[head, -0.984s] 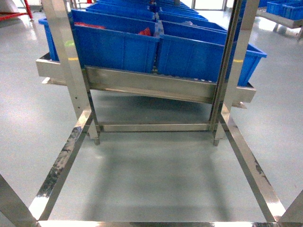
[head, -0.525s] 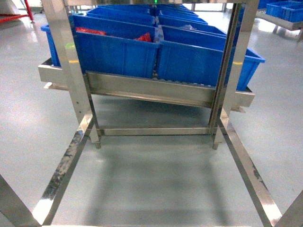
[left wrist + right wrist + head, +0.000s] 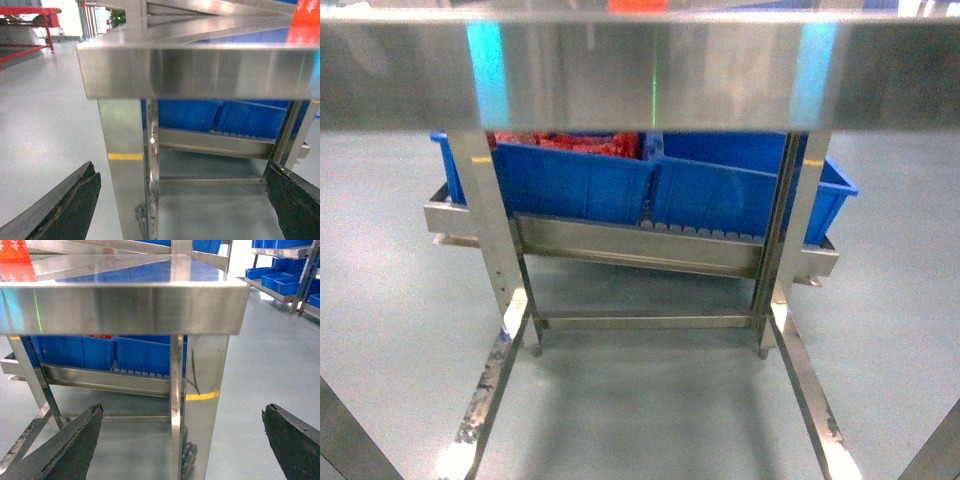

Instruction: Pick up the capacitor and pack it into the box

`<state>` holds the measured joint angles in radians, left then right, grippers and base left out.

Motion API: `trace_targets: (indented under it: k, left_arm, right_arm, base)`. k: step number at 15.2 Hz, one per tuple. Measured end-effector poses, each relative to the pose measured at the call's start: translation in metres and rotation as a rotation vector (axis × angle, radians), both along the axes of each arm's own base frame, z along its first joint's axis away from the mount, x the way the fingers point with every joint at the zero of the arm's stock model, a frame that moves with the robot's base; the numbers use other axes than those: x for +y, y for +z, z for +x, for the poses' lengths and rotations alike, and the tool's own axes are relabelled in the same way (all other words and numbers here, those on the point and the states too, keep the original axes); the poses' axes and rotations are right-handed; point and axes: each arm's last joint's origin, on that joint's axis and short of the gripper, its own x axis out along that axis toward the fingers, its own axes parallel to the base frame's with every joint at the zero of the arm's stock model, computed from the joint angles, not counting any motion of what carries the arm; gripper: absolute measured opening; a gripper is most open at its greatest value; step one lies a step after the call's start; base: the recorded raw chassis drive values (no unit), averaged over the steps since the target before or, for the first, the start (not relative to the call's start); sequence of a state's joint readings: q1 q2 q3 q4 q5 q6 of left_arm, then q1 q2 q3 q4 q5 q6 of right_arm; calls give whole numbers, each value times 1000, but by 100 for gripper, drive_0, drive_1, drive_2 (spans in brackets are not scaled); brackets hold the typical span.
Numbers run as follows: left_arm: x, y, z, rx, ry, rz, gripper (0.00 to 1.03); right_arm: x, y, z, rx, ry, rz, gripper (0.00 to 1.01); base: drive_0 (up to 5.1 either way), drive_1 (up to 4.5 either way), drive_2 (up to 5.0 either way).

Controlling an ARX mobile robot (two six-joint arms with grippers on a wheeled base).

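Observation:
An orange-red patch (image 3: 16,260) with white marks lies on the steel table top, cut off by the frame edge. It also shows as an orange-red patch (image 3: 307,22) in the left wrist view. I cannot tell whether it is the capacitor. The box is out of view. My left gripper (image 3: 180,200) is open and empty below the table's front edge (image 3: 200,70), with a steel leg (image 3: 125,170) between its fingers in view. My right gripper (image 3: 181,440) is open and empty too, facing the other leg (image 3: 200,405). Neither gripper shows in the head view.
The steel table edge (image 3: 640,75) spans the top of the head view. Behind it a steel rack (image 3: 630,245) carries blue bins (image 3: 740,195). The left bin (image 3: 570,180) holds red items (image 3: 575,142). More blue bins (image 3: 280,277) stand on shelves at the far right.
The head view has shifted. The rack and blue bins now look smaller and farther away. The table's steel front edge now covers the top of the view and hides the rear bins.

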<state>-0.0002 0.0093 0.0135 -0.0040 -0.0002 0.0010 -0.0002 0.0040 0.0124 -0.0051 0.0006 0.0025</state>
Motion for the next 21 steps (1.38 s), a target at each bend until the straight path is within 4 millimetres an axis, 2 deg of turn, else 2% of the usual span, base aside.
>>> trace_targets:
  k: [21]
  left_arm:
    - [0,0,0,-1,0,0,98]
  right_arm:
    - [0,0,0,0,0,0,98]
  base:
    - [0,0,0]
